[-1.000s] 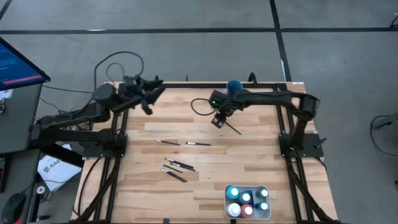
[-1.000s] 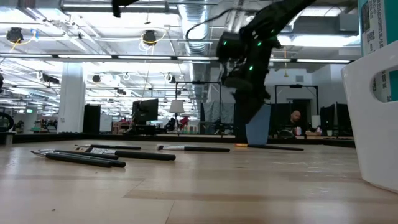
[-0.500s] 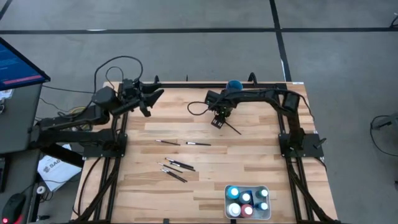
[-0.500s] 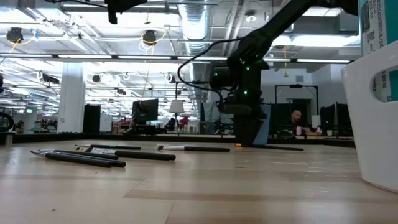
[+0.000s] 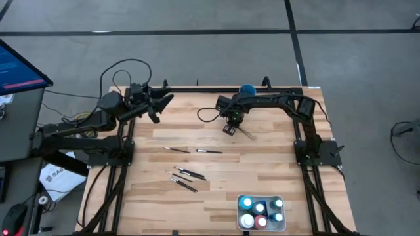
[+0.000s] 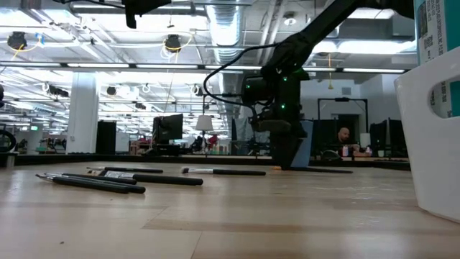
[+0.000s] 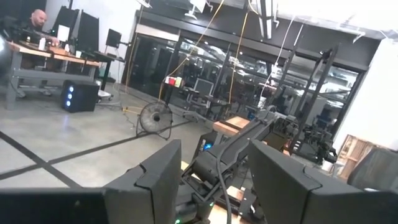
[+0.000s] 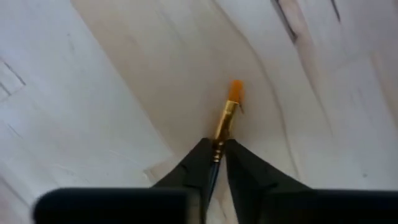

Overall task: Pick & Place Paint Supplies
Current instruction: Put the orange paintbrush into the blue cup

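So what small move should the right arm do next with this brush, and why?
Probably a short straight lift. In the right wrist view the right gripper has its jaws pinched on the paintbrush, near the gold ferrule, and the brush lies on the table. The blue cup stands close behind. The left gripper waits open at the far left edge.

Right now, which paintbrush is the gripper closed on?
The paintbrush near the blue cup; the right gripper pinches its gold ferrule. The other brushes lie loose mid-table.
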Available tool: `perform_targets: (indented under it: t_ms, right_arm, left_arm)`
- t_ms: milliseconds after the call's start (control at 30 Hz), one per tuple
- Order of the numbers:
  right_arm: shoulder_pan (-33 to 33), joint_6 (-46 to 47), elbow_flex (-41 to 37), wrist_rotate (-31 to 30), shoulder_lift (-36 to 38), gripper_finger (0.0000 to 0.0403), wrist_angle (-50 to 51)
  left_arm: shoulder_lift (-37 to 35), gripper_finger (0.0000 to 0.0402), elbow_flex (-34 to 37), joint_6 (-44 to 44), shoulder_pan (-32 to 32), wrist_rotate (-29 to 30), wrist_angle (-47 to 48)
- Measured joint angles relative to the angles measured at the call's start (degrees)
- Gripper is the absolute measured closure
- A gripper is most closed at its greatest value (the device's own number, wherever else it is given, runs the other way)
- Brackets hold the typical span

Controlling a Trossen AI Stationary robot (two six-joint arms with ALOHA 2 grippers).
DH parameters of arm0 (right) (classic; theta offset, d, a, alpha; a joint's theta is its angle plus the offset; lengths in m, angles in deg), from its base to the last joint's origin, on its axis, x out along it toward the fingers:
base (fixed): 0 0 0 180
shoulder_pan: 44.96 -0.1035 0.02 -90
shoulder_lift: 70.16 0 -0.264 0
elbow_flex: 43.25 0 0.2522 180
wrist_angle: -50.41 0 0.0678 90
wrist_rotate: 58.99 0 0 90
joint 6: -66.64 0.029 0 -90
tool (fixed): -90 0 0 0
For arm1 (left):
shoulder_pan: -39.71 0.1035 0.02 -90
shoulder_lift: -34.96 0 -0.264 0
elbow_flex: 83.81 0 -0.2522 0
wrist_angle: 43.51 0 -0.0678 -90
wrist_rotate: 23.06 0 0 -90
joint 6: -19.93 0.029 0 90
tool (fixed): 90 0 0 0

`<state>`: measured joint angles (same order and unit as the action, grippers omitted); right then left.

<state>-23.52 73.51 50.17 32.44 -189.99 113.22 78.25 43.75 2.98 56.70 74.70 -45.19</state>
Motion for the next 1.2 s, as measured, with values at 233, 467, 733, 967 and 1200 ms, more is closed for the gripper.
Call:
perform_targets:
  t_ms: [233,467,733,967,1200]
  right_arm:
    - [-0.67,0.72,-0.29,-0.28,0.63,0.0398,-0.26]
    - [-0.25,3.18,-1.09,3.13,8.27,0.0401,-5.98]
    - [0.12,6.76,-3.29,2.63,22.59,0.0401,-19.56]
    - [-1.11,3.38,-3.43,-1.86,26.11,0.0402,-12.98]
    - [-6.53,5.21,-3.39,-1.54,28.28,0.0402,-9.30]
  left_arm:
    - [-0.07,0.0225,0.00,0.00,0.00,-0.04,0.00]
    - [-3.03,0.0225,0.00,0.18,0.00,0.00,0.07]
    - [-5.85,0.0225,-0.04,1.05,0.00,0.23,0.02]
    - [-3.75,0.0225,-0.13,-0.79,0.00,0.23,6.34]
    - [12.05,0.0225,-0.04,-2.85,-3.16,-1.44,13.95]
